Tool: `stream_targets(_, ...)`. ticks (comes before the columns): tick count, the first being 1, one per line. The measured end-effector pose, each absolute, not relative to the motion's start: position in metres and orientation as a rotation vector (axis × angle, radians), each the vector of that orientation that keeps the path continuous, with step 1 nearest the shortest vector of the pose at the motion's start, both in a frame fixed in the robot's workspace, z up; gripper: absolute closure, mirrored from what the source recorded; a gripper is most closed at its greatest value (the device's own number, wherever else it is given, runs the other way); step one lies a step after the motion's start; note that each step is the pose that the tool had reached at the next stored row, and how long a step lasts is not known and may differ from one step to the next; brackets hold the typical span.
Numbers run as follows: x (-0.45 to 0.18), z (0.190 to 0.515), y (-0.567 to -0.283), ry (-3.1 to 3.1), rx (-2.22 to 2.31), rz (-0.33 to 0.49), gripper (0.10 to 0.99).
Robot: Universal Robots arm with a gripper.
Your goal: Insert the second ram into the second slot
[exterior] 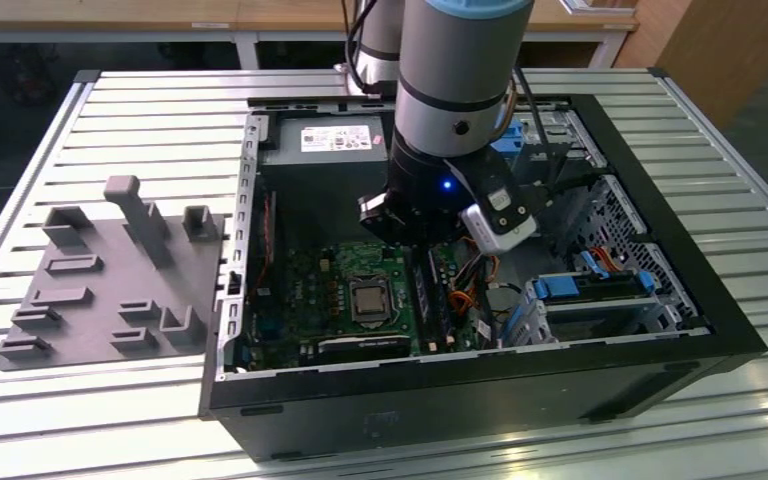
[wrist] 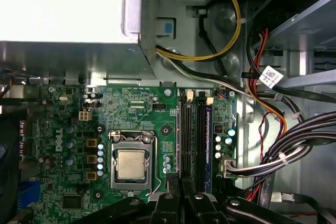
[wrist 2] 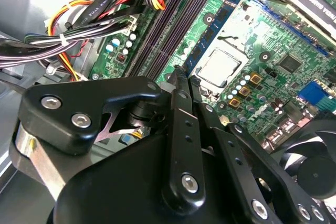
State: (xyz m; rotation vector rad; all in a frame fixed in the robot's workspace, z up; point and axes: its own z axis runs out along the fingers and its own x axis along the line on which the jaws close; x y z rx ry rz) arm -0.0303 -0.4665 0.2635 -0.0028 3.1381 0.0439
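In the exterior view my gripper (exterior: 422,245) is down inside the open computer case (exterior: 704,330), over the memory slots (exterior: 432,300) beside the processor socket (exterior: 364,300). In both wrist views the fingers (wrist 2: 178,124) stand almost together. The second ram (wrist 2: 218,22), a thin blue board, runs out from between the fingertips, so my gripper (wrist 2: 185,77) is shut on it. In the first wrist view the ram (wrist: 181,140) shows edge-on, lined up along the slot nearest the socket, above my gripper (wrist: 180,183). How deep it sits I cannot tell. Another blue stick (wrist: 208,140) stands in the outermost slot.
Bundled cables (wrist: 273,156) run close beside the slots, and the power supply (exterior: 324,140) fills the case's far end. Drive bays with blue latches (exterior: 591,285) sit at the exterior view's right. A grey fixture with upright holders (exterior: 117,270) lies on the slatted table left of the case.
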Motion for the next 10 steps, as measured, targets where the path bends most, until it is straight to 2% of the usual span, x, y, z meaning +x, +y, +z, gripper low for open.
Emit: stream_targets(10, -0.0304, 0.2613, -0.4668, 3.138, -0.003, 0.044, 0.953)
